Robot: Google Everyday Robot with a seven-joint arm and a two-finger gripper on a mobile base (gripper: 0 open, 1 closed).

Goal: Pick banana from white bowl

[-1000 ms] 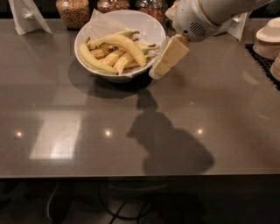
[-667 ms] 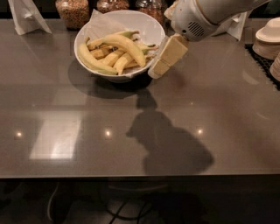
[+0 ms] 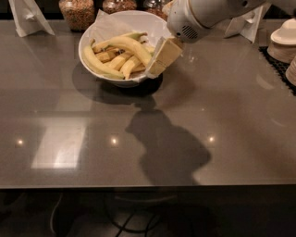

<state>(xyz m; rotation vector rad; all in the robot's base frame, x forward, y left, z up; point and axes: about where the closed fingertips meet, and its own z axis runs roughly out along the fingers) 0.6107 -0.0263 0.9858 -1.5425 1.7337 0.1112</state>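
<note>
The white bowl (image 3: 92,34), lined with white paper, stands at the back centre-left of the grey table (image 3: 148,139). It holds several yellow bananas (image 3: 125,44), some with greenish tips. My gripper (image 3: 162,58), pale tan, hangs from the white arm (image 3: 203,16) coming in from the upper right. It sits at the bowl's right rim, tilted down and to the left, overlapping the rim beside the right ends of the bananas. I cannot see whether it touches a banana.
Glass jars (image 3: 77,11) of grains stand behind the bowl. A white folded card (image 3: 27,16) is at the back left and a white stand (image 3: 247,23) at the back right. Stacked pale dishes (image 3: 283,39) rest on a black mat (image 3: 277,62) at the right edge.
My gripper has moved a little to the left, from just outside the bowl's right side to over its right rim. The bowl and bananas have not moved.
</note>
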